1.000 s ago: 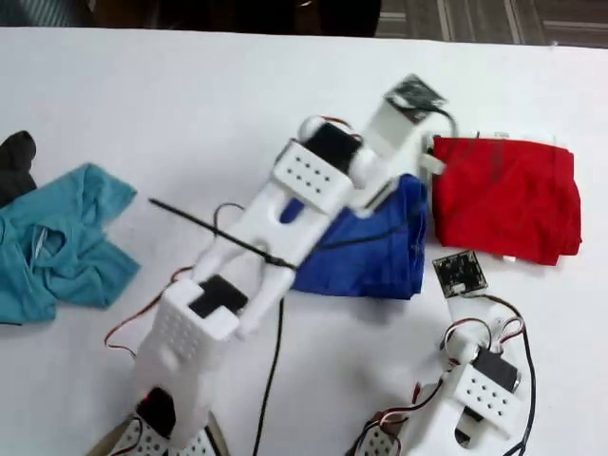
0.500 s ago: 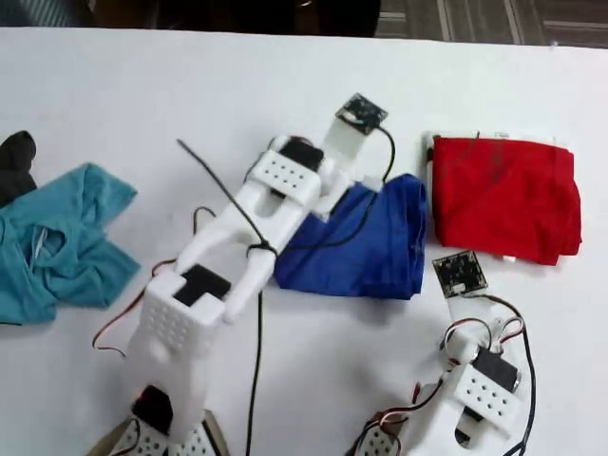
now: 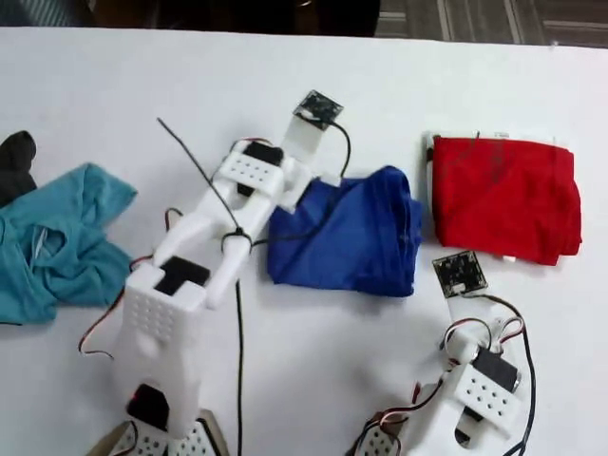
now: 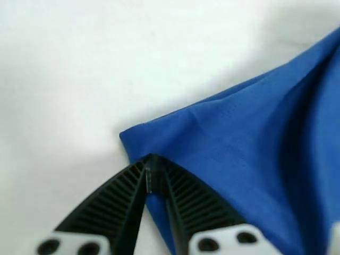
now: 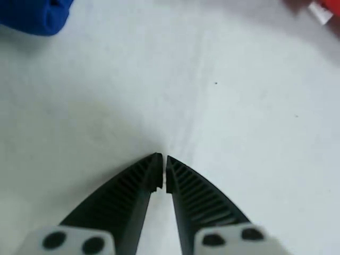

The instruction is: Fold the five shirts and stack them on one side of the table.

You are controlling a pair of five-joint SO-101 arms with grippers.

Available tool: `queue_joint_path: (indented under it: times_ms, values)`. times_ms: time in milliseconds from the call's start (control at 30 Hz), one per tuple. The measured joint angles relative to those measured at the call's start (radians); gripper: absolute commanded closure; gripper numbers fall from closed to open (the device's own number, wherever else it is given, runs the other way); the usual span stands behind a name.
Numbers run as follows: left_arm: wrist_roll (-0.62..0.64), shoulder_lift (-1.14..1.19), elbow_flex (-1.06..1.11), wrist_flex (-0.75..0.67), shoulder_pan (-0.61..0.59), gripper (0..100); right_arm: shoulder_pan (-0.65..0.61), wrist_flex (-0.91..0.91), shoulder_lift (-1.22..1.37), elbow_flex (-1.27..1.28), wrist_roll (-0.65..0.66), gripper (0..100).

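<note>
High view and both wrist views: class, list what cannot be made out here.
Black cloth: high view's left edge crops it; garment type unclear.
Crumpled teal shirt: same edge cuts it.
Folded red shirt: right wrist view's edge leaves a sliver.
Blue shirt: left arm covers its left corner in high view.

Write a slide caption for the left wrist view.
Left gripper shut on a corner of the blue shirt, which lies on the white table.
</note>
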Motion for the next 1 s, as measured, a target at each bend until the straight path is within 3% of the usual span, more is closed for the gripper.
queue_joint_path:
  times_ms: [333,467,733,1000]
  values:
    - [0.0,0.0,0.0,0.02,0.0,97,0.0,0.038,0.002,-0.075,-0.023,97.8]
    - [0.0,0.0,-0.041,0.071,0.0,97,-0.012,0.18,0.006,-0.318,-0.181,97.8]
    - [0.0,0.0,-0.098,0.109,0.0,97,-0.431,0.385,0.298,-0.692,-0.402,97.8]
    - [0.0,0.0,-0.098,0.109,0.0,97,-0.724,0.39,0.436,-0.738,-0.433,97.8]
